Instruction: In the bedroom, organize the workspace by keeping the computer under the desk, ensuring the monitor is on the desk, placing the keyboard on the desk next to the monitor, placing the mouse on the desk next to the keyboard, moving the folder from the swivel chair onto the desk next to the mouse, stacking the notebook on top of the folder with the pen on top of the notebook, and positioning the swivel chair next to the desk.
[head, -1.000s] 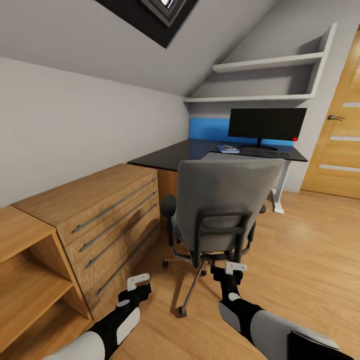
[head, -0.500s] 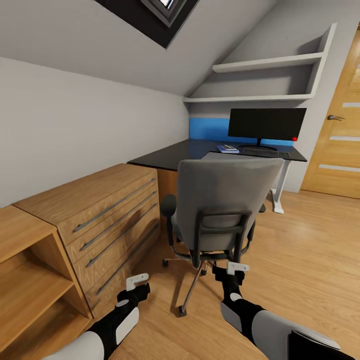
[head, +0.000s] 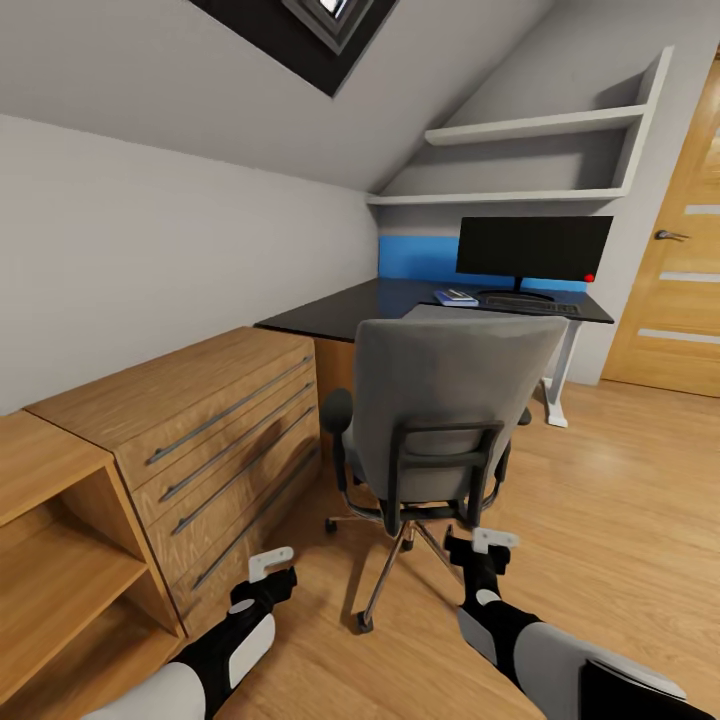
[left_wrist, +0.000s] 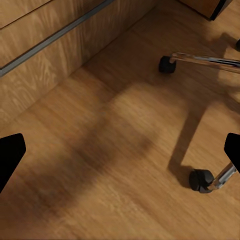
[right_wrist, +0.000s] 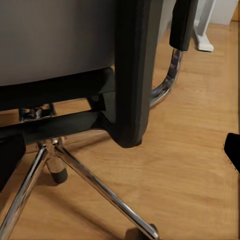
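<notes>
**A:** Your grey padded swivel chair with the chrome five-star base (head: 440, 430) stands with its back toward you, between you and the glossy black L-shaped surface (head: 400, 303). It's near the surface but not yet tucked beside it.

**B:** And your end effectors?

**A:** The left end effector (head: 268, 572) hangs low over the wood floor with its fingers spread wide and empty. The right end effector (head: 490, 548) sits just behind the chair's black back frame, also wide and holding nothing.

**B:** What could go wrong?

**A:** If you push off-centre, the casters will likely swing the chair toward the light wooden drawer chest (head: 200, 420). Push too hard and it may bump the surface, jarring the wide black monitor (head: 535, 248), the slim dark keyboard (head: 535, 304) and the bright-blue folder (head: 455, 297) lying there.
</notes>
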